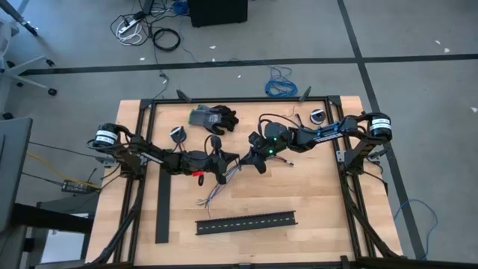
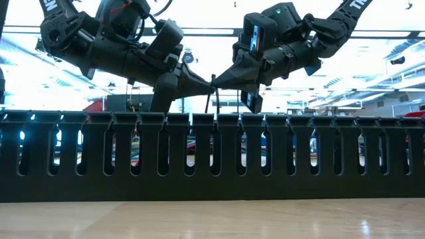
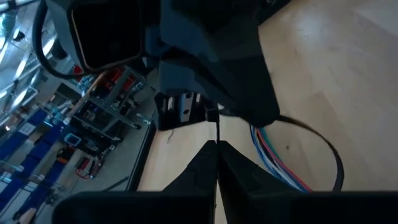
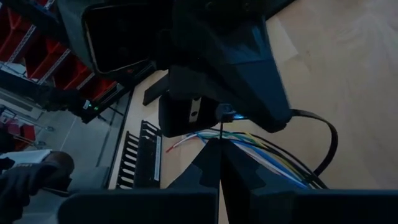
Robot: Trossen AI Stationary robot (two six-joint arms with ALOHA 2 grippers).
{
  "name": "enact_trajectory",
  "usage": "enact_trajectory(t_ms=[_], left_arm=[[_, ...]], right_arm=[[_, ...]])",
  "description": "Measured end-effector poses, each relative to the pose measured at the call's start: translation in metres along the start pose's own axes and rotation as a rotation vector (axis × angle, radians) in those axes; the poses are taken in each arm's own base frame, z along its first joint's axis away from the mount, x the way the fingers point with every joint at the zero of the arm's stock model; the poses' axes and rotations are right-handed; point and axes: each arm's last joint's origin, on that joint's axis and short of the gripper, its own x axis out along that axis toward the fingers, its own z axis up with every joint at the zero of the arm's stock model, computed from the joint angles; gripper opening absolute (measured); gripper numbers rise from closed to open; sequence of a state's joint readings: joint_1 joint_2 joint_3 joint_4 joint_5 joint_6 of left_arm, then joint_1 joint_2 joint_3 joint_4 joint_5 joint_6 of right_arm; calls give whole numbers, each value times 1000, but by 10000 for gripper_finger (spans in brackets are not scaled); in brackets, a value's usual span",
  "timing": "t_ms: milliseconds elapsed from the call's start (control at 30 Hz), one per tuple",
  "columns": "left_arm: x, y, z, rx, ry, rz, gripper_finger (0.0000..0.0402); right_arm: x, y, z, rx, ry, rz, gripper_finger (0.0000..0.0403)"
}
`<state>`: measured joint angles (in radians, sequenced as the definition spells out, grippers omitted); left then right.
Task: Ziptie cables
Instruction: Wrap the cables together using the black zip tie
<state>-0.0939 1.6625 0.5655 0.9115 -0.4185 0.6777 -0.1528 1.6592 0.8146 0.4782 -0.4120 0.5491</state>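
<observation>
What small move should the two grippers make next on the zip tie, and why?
Probably a slow pull apart. The left gripper and right gripper meet tip to tip above the table, both shut on the thin black zip tie. Its loop hangs wide around the cables, so it seems not tightened yet.

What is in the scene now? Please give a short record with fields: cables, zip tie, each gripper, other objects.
cables: loose multicoloured bundle at table centre, one end splayed
zip tie: thin black loop around the bundle
left gripper: shut, tips at the bundle
right gripper: shut, tip to tip with the left
slotted channel: on the table, nearer the front edge, apart from the bundle
gloves: near the table's far edge
</observation>
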Motion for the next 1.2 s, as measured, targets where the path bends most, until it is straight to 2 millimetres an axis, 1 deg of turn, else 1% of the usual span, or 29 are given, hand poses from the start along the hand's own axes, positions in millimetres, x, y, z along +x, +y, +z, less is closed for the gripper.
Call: enact_trajectory(t_ms=[300,633,1200], left_arm=[[0,1,2,-2,-14,11,0],[-1,0,2,95,-17,8,0],[-1,3,5,108,-31,52,0]], right_arm=[[0,1,0,6,3,17,0],[0,3,1,25,17,64,0],[1,1,0,14,25,71,0]])
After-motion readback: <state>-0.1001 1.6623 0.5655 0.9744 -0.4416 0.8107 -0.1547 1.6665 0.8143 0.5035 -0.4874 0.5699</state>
